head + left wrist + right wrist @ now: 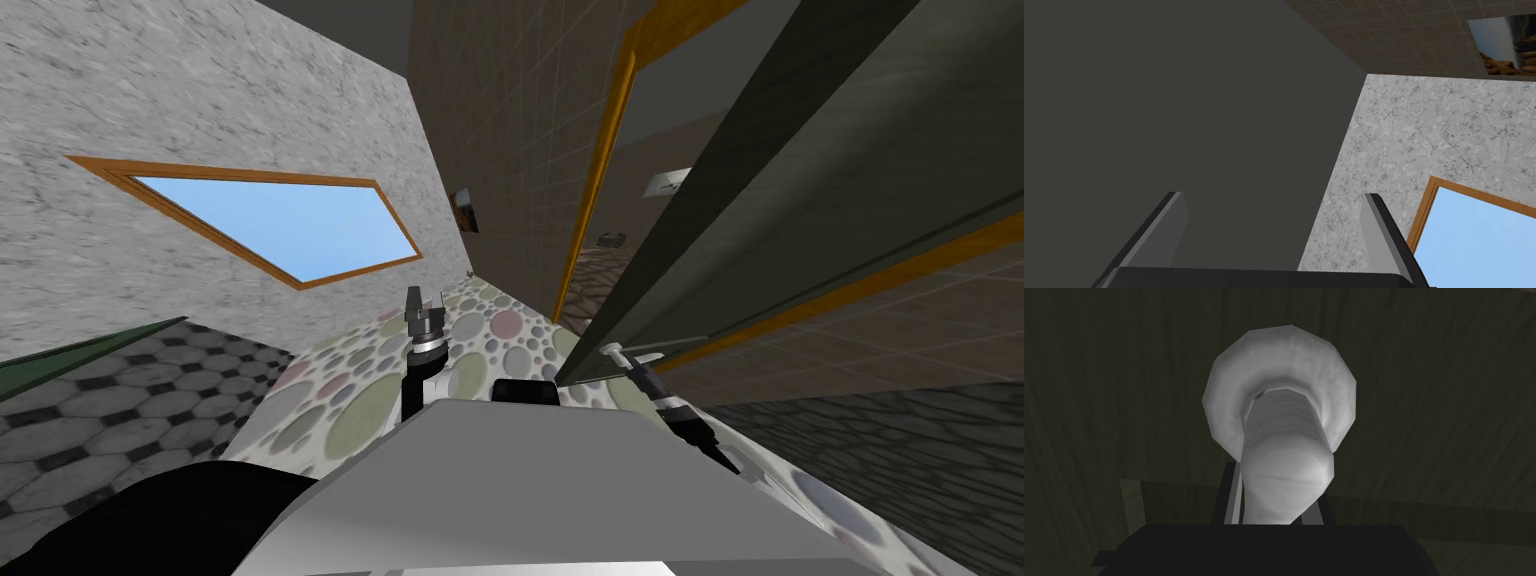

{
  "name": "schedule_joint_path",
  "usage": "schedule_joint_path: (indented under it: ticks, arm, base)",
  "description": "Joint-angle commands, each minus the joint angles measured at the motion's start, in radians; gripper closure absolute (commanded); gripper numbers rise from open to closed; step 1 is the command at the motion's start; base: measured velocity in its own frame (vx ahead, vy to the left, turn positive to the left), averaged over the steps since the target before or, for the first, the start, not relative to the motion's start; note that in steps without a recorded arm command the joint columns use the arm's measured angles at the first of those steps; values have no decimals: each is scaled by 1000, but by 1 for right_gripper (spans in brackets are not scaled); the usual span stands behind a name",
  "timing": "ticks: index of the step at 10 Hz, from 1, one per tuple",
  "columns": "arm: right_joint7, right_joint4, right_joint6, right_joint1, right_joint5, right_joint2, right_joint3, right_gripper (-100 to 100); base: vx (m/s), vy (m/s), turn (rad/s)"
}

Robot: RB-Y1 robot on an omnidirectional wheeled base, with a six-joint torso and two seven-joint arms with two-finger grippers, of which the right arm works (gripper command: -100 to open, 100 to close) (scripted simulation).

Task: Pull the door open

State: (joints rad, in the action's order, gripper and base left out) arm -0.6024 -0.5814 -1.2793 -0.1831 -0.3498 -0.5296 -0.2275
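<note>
A dark grey-green door (800, 170) stands swung partly out of its orange frame (600, 170), its edge toward me. In the right wrist view a pale grey handle (1284, 453) sticks out of a round rosette (1224, 388) on the dark door face (1449, 413). My right gripper (1279, 508) is shut on the handle, one finger (1233, 498) pressing its side. The head view shows that gripper (618, 352) at the door's lower edge. My left gripper (425, 305) is held up in front of me, open and empty, its fingers (1174, 225) apart.
The floor (500, 330) under me has a pattern of pale coloured circles. A grey marbled wall with an orange-framed window (290, 225) is to the left. Through the doorway lies a brown-tiled room (640, 200). Hexagon tiles (130, 400) cover the floor at lower left.
</note>
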Motion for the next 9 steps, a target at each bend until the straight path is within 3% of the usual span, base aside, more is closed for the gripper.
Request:
schedule_joint_path:
  ticks: [1,9]
  arm:
    - [0,7,-7,2,-3,-2,-3,100]
    - [-1,41,-41,10,-17,-12,-19,100]
  base:
    - [-157,-35,165]
    - [-198,-87,161]
